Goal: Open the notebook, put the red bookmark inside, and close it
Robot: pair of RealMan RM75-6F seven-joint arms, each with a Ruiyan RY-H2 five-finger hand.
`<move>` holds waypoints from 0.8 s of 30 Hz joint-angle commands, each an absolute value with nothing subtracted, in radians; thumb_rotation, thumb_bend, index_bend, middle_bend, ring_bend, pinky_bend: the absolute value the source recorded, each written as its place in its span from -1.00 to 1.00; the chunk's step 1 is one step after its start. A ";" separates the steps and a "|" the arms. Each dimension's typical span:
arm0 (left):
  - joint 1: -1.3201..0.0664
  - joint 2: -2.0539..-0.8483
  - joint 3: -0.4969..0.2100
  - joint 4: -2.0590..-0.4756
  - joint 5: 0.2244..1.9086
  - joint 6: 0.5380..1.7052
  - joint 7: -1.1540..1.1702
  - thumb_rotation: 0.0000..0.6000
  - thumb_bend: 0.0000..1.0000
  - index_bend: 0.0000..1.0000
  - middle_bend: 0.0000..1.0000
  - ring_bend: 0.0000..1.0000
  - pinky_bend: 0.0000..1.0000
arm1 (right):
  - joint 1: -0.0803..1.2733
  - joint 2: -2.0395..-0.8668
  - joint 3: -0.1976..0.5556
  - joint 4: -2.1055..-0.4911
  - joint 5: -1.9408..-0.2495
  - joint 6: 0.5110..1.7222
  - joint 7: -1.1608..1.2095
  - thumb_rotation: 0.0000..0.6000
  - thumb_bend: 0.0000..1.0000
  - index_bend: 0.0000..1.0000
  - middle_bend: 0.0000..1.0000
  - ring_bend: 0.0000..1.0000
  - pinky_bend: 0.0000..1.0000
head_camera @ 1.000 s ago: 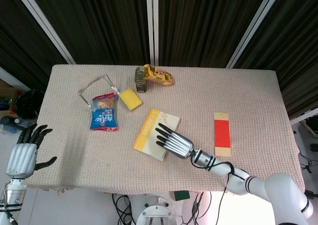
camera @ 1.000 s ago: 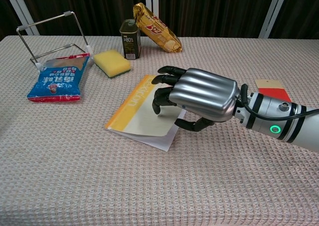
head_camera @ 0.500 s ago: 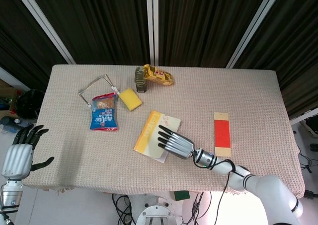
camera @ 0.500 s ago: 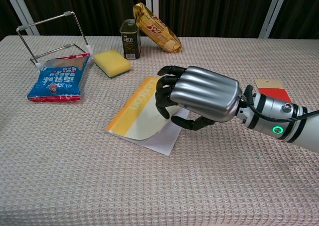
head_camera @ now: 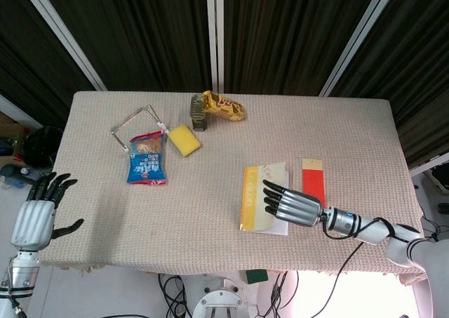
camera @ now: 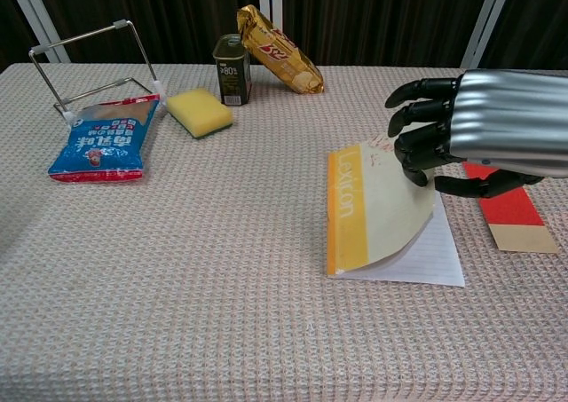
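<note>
Dragged across the bench, the notebook [head_camera: 262,207] is now seen well to the robot's right of where it lay a second ago, and turned, so that its yellow spine band runs away from the robot instead of slanting. The right hand [head_camera: 293,206] has been moved rightward with it.

Notebook: lies directly under and beyond the right hand's fingertips [camera: 414,164]; spine on the side far from the hand, loose edge toward it. In the chest view the cover [camera: 377,208] is seen bowed up off the lined pages at the near corner, partly lifted.

Right hand: fingers curled over the cover's loose edge, thumb below. Whether the cover is actually pinched or only hooked cannot be told.

Red bookmark [head_camera: 312,189]: flat on the bench just beside the notebook's loose edge, partly hidden by the hand in the chest view; long axis roughly parallel to the spine. It is far nearer the right hand than the left.

Left hand [head_camera: 36,216]: held off the bench's near left corner, fingers spread, nothing held.

Judgement: the opening step is under way; the cover must be swung toward the spine side, away from the bookmark.

Unchanged since earlier: snack packet [head_camera: 146,159], sponge [head_camera: 184,140], can [head_camera: 198,114], wire stand [head_camera: 137,127].
</note>
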State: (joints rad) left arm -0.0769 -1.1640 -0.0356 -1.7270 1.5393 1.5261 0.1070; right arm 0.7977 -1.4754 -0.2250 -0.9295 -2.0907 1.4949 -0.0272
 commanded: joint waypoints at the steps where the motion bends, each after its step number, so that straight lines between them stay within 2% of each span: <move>1: -0.079 -1.164 -0.037 -1.738 1.534 1.522 0.119 1.00 -1.00 -0.56 -0.69 -0.84 -0.77 | 0.859 -1.468 -0.211 -0.944 -2.130 1.490 -0.044 1.00 0.00 0.34 -0.12 -0.45 -0.58; 14: -0.066 -1.161 -0.028 -1.748 1.518 1.522 0.133 1.00 -1.00 -0.56 -0.69 -0.84 -0.77 | 1.128 -1.660 -0.139 -0.785 -2.215 1.357 0.015 1.00 0.00 0.36 -0.11 -0.45 -0.58; 24: -0.055 -1.173 -0.025 -1.713 1.505 1.525 0.101 1.00 -1.00 -0.56 -0.69 -0.84 -0.77 | 1.218 -1.815 -0.128 -0.647 -2.200 1.340 0.047 1.00 -0.04 0.36 -0.12 -0.46 -0.62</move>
